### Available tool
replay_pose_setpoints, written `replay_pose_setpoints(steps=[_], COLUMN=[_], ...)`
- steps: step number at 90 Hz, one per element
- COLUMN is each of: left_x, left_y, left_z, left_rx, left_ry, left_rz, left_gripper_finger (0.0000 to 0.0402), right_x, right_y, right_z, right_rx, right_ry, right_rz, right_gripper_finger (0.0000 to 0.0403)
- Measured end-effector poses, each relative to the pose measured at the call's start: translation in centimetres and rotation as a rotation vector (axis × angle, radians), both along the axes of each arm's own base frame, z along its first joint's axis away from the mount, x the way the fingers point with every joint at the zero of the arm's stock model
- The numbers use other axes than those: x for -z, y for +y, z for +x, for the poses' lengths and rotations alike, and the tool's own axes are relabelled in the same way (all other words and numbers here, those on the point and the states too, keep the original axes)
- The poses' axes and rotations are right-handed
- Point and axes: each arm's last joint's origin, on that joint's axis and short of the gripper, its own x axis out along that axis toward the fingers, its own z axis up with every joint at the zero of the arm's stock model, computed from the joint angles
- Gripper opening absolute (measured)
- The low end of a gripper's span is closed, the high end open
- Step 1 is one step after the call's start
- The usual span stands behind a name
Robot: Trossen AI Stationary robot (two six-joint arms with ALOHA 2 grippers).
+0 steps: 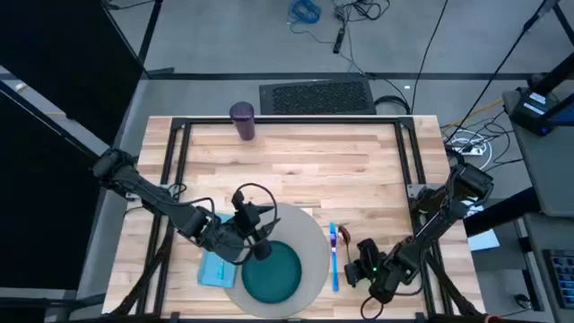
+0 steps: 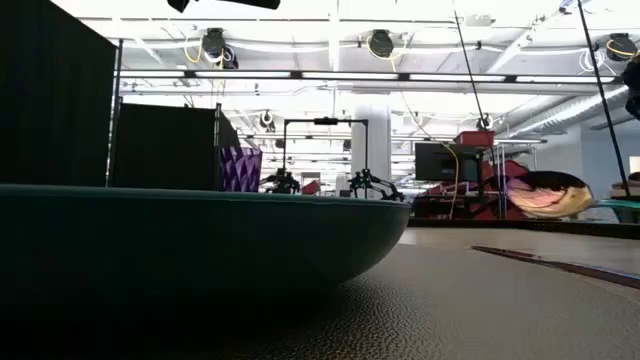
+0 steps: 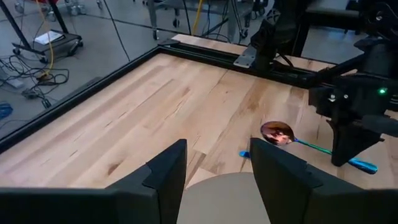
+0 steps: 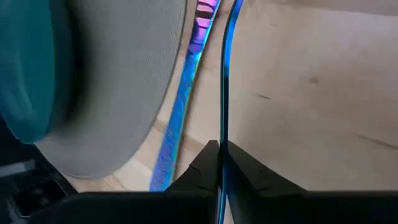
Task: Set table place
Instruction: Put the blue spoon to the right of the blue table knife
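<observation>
Pinched thinly in the right tool (image 4: 221,163), the spoon (image 4: 225,81) could be twisted loose against the knife (image 4: 186,93); the left tool (image 3: 214,171) is held open, empty, over the mat (image 1: 314,238).

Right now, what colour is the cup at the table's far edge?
Purple: the ribbed purple cup shows best in the high view.

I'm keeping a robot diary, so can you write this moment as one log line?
left tool open above mat | right tool shut on spoon | cup far from mat
</observation>
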Motion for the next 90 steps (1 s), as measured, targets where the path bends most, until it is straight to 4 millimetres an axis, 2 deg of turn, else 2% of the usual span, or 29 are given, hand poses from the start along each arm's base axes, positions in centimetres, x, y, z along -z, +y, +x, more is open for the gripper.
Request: replay_pose_setpoints(steps=[90], left_x=[0.05], left_y=[-0.11], left_z=[0.04], left_rx=[0.033], left_ry=[0.011], left_rz=[-0.02], left_gripper_finger=[0.0162], right_x=[0.01], right_y=[0.17], right_z=[-0.16], right_rx=[-0.013], right_ry=[0.008], right_rz=[0.008], right_gripper_finger=[0.0])
